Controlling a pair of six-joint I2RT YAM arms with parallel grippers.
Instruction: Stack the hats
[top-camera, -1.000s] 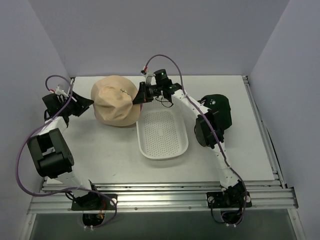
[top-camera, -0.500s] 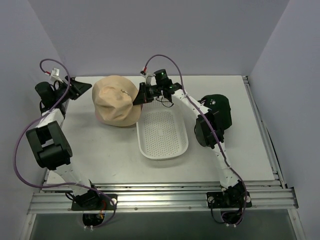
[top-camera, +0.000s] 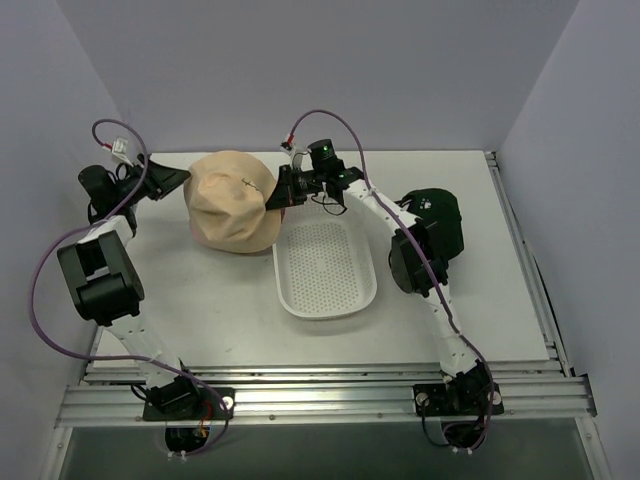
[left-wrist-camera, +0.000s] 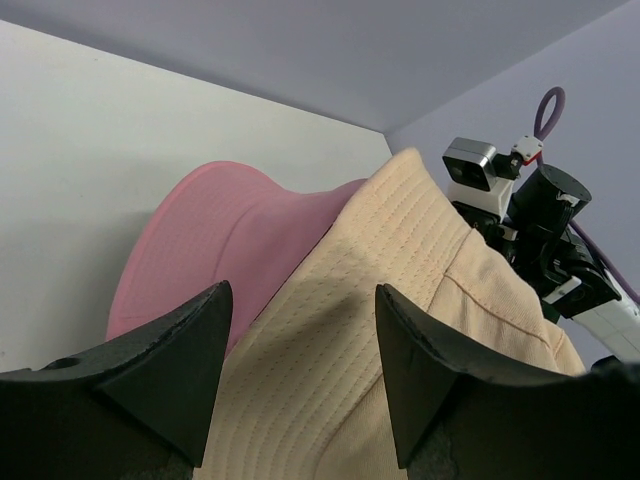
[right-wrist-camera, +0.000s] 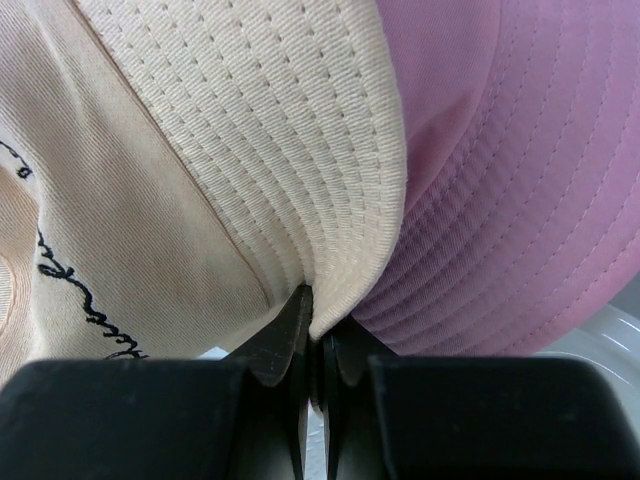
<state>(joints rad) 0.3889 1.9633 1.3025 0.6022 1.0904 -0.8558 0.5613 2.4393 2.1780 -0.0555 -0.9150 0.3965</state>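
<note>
The beige hat (top-camera: 232, 202) lies on top of the pink hat (left-wrist-camera: 215, 235) at the back left of the table; only a pink edge shows below it in the top view. My right gripper (top-camera: 276, 193) is shut on the beige hat's brim (right-wrist-camera: 330, 250), with the pink hat (right-wrist-camera: 500, 190) just beneath. My left gripper (top-camera: 180, 180) is open, its tips at the beige hat's left edge (left-wrist-camera: 330, 370), holding nothing. A dark hat (top-camera: 440, 220) lies at the right, partly hidden by the right arm.
A white perforated tray (top-camera: 325, 268) sits in the middle, just right of the hats. Walls close off the back and both sides. Cables loop above both arms.
My left gripper moved a little up and toward the back, staying near the beige hat's left edge. The right gripper and the hats have not moved.
</note>
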